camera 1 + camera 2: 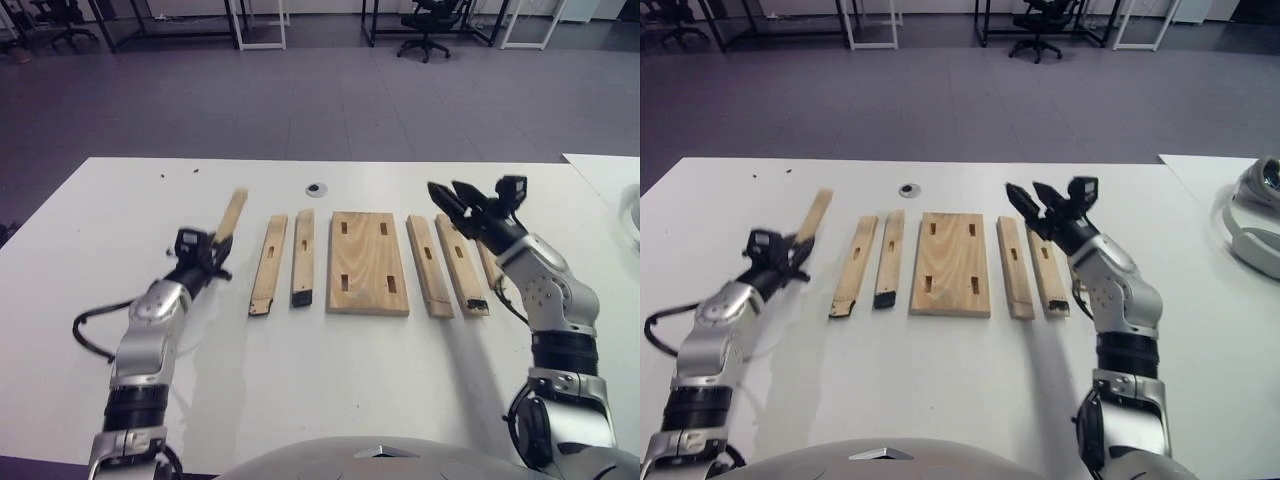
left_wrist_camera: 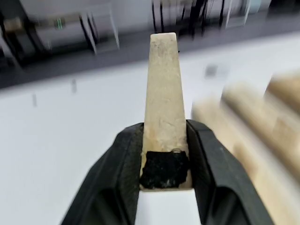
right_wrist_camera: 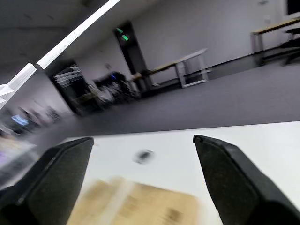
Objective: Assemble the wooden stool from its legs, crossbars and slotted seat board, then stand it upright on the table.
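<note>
The slotted seat board [image 1: 368, 262] lies flat at the table's middle. Two wooden legs [image 1: 269, 264] [image 1: 303, 257] lie to its left, and more pieces [image 1: 429, 266] [image 1: 462, 263] lie to its right. My left gripper [image 1: 212, 254] is shut on a further wooden leg [image 1: 232, 215] at its black-tipped end, lifted and pointing away from me; in the left wrist view the leg [image 2: 162, 110] stands between the black fingers [image 2: 123, 154]. My right gripper [image 1: 452, 195] hovers open above the far ends of the right-hand pieces, holding nothing; its fingers [image 3: 61, 173] stand wide apart.
A small round grommet [image 1: 318, 189] sits in the white table [image 1: 320, 370] beyond the board. A second table edge with a white headset [image 1: 1252, 215] lies at the right. Chairs and table frames stand on the floor far behind.
</note>
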You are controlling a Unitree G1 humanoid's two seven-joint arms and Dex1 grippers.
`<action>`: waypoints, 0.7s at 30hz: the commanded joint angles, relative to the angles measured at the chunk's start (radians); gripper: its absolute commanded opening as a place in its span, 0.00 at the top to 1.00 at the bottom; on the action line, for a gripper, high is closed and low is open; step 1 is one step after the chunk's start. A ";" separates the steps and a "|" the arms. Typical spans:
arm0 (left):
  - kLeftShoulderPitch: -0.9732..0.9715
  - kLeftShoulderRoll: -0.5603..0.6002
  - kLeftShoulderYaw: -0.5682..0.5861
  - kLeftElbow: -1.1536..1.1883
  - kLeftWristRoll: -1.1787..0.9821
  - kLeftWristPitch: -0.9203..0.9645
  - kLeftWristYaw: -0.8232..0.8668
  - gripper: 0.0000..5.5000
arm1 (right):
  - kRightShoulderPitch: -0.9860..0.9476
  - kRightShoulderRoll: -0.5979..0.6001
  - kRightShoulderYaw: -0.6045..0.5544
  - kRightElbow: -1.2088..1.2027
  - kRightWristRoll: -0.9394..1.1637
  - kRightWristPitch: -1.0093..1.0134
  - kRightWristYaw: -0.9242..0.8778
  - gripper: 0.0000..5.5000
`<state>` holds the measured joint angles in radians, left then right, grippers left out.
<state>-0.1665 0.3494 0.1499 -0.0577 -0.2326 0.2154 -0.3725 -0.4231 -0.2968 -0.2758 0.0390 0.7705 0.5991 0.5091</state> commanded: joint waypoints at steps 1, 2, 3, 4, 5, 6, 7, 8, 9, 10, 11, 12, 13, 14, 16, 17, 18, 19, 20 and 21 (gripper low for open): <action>-0.168 -0.102 -0.172 -0.076 -0.003 -0.061 -0.074 0.76 | -0.143 0.178 0.029 -0.040 0.187 0.172 -0.141 0.28; -0.198 -0.124 -0.213 -0.078 0.009 -0.065 -0.084 0.76 | -0.169 0.217 0.037 -0.034 0.210 0.189 -0.176 0.28; -0.223 -0.142 -0.248 -0.076 0.022 -0.070 -0.094 0.76 | -0.197 0.250 0.035 -0.026 0.234 0.199 -0.210 0.32; -0.242 -0.153 -0.278 -0.074 0.035 -0.077 -0.104 0.76 | -0.223 0.272 0.025 -0.016 0.252 0.205 -0.244 0.35; -0.253 -0.156 -0.298 -0.073 0.044 -0.084 -0.113 0.76 | -0.242 0.282 0.012 -0.010 0.261 0.205 -0.274 0.40; -0.257 -0.154 -0.309 -0.074 0.051 -0.087 -0.120 0.76 | -0.253 0.285 0.000 -0.007 0.270 0.203 -0.297 0.43; -0.252 -0.145 -0.318 -0.078 0.060 -0.092 -0.127 0.76 | -0.258 0.283 -0.013 -0.009 0.279 0.204 -0.318 0.47; -0.241 -0.136 -0.324 -0.082 0.068 -0.099 -0.135 0.76 | -0.260 0.279 -0.022 -0.018 0.287 0.208 -0.333 0.50; -0.229 -0.132 -0.326 -0.088 0.073 -0.104 -0.139 0.76 | -0.261 0.276 -0.026 -0.025 0.292 0.214 -0.342 0.54; -0.214 -0.127 -0.331 -0.092 0.078 -0.111 -0.143 0.76 | -0.262 0.269 -0.026 -0.029 0.295 0.221 -0.349 0.58; -0.205 -0.125 -0.337 -0.095 0.082 -0.117 -0.147 0.76 | -0.262 0.264 -0.027 -0.032 0.302 0.231 -0.357 0.62; -0.198 -0.124 -0.342 -0.099 0.084 -0.120 -0.148 0.76 | -0.262 0.259 -0.028 -0.034 0.309 0.240 -0.363 0.65; -0.196 -0.122 -0.346 -0.098 0.088 -0.124 -0.153 0.76 | -0.262 0.250 -0.028 -0.038 0.317 0.254 -0.368 0.68; -0.195 -0.121 -0.348 -0.100 0.092 -0.125 -0.155 0.76 | -0.261 0.243 -0.029 -0.043 0.323 0.266 -0.371 0.71; -0.197 -0.118 -0.347 -0.098 0.094 -0.129 -0.159 0.76 | -0.259 0.224 -0.030 -0.053 0.335 0.295 -0.376 0.77; -0.198 -0.117 -0.343 -0.097 0.094 -0.131 -0.159 0.76 | -0.256 0.214 -0.029 -0.056 0.339 0.306 -0.378 0.80; -0.199 -0.116 -0.339 -0.098 0.091 -0.131 -0.160 0.76 | -0.251 0.205 -0.030 -0.061 0.344 0.315 -0.381 0.85; -0.199 -0.117 -0.335 -0.099 0.089 -0.131 -0.160 0.76 | -0.247 0.199 -0.031 -0.064 0.347 0.321 -0.382 0.88; -0.197 -0.118 -0.333 -0.103 0.086 -0.130 -0.160 0.76 | -0.241 0.194 -0.032 -0.067 0.348 0.326 -0.381 0.91; -0.196 -0.119 -0.332 -0.104 0.084 -0.129 -0.162 0.76 | -0.235 0.189 -0.034 -0.072 0.351 0.328 -0.382 0.92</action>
<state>-0.3633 0.2217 -0.1926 -0.1504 -0.1474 0.0819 -0.5331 -0.6668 -0.0824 -0.3065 -0.0166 1.1241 0.9087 0.1390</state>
